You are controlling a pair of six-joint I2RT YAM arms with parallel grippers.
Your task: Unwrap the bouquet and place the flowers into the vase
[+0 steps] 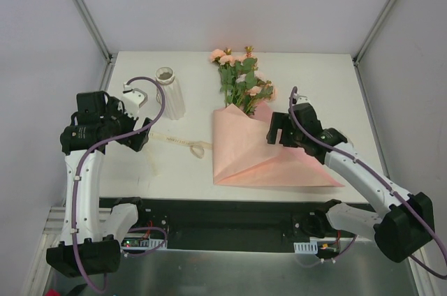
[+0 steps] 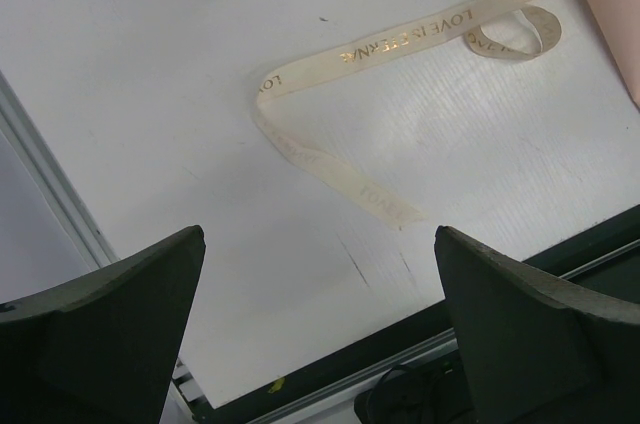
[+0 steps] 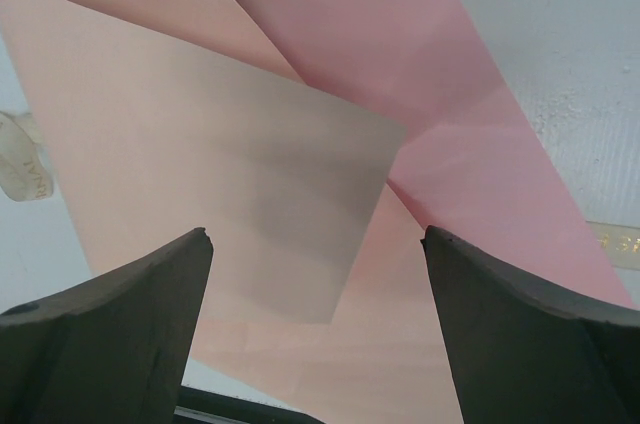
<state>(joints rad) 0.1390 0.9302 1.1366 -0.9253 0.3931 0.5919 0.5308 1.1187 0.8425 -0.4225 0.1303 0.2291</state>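
The bouquet lies in the middle of the table, its peach-pink flowers [image 1: 241,79] pointing to the far side out of the pale pink wrapping paper [image 1: 258,160]. The paper is loose, one flap spread out flat to the right. Untied, the cream ribbon [image 1: 183,142] lies to the left of the paper. The white ribbed vase [image 1: 170,92] stands upright at the back left. My right gripper [image 1: 277,129] hovers open over the paper's [image 3: 230,124] folded flap, nothing between its fingers. My left gripper [image 1: 142,130] is open above bare table near the ribbon [image 2: 400,44].
The table's near edge, with a black rail [image 2: 420,344] below it, runs just under my left gripper [image 2: 320,234]. White walls with metal posts [image 1: 87,10] enclose the table on the left, back and right. A ribbon end [image 3: 615,239] shows right of the paper.
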